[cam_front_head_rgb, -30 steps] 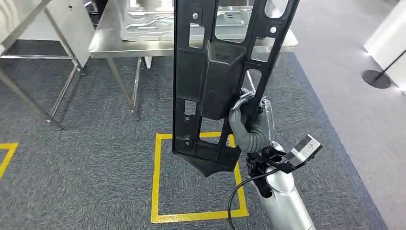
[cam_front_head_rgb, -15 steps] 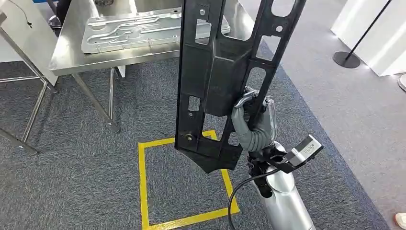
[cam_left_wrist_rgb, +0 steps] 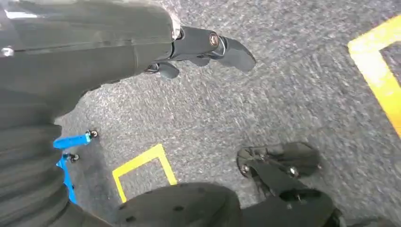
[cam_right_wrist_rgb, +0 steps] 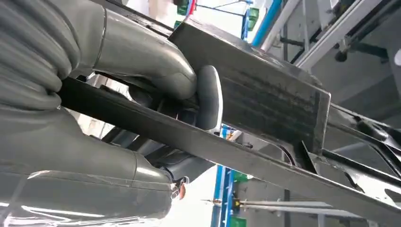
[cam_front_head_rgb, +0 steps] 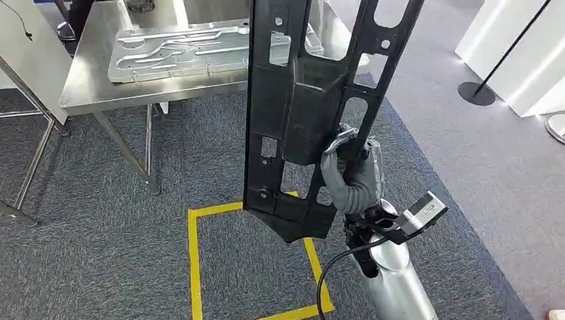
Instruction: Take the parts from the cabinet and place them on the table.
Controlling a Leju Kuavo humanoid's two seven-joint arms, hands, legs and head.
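1. The right hand (cam_front_head_rgb: 350,179) grasps a long black plastic frame part (cam_front_head_rgb: 303,113) by one slanted bar, holding it upright in the air in front of the robot, above the grey carpet (cam_front_head_rgb: 100,253) and the yellow floor marking (cam_front_head_rgb: 193,260).
2. The left hand (cam_left_wrist_rgb: 198,47) hangs over the carpet with fingers loosely apart, holding nothing.
3. The steel table (cam_front_head_rgb: 86,87) stands ahead and to the left; a stamped metal panel (cam_front_head_rgb: 193,50) already lies on it.
4. Carrying well likely means keeping the frame vertical — a one-sided grip invites swinging.
5. Approach squarely, then lower it flat beside the panel — not onto it.
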